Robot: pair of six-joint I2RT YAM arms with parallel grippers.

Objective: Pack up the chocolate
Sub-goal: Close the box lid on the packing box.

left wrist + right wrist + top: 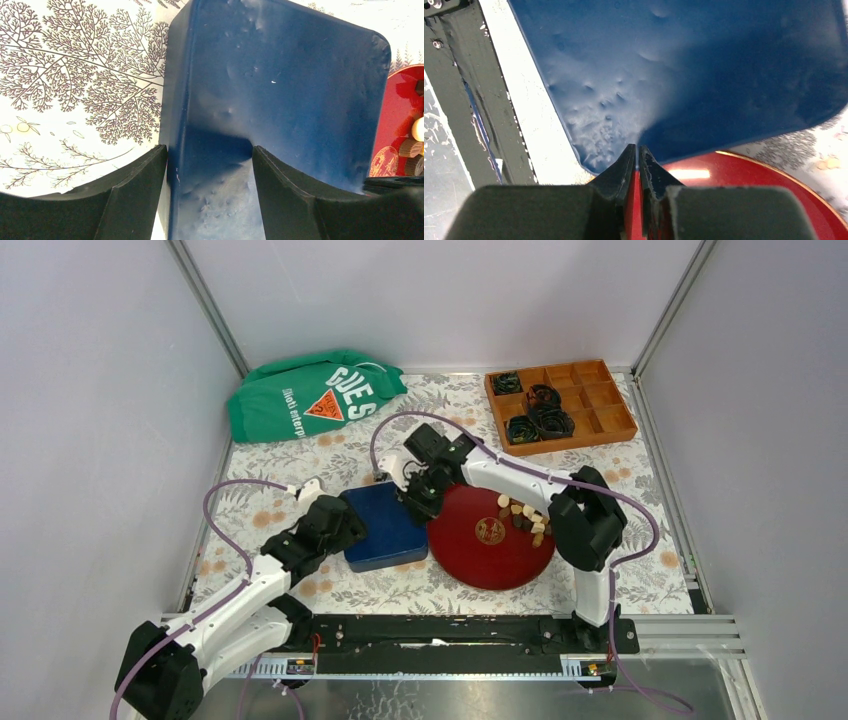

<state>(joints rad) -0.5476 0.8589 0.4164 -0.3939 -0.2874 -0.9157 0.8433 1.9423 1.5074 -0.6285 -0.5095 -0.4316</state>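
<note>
Left gripper (207, 150) open, jaws straddling side edge of blue box (280, 85) on desk. Right gripper (638, 148) closed, tips at blue box corner, above red plate (480, 562) rim. Chocolate (526, 517) heaped on red plate, right of right gripper, apart from it.

box (385, 532) blue | plate (480, 562) red | chocolate (527, 517) brown, cream | tablecloth (300, 455) floral
</note>
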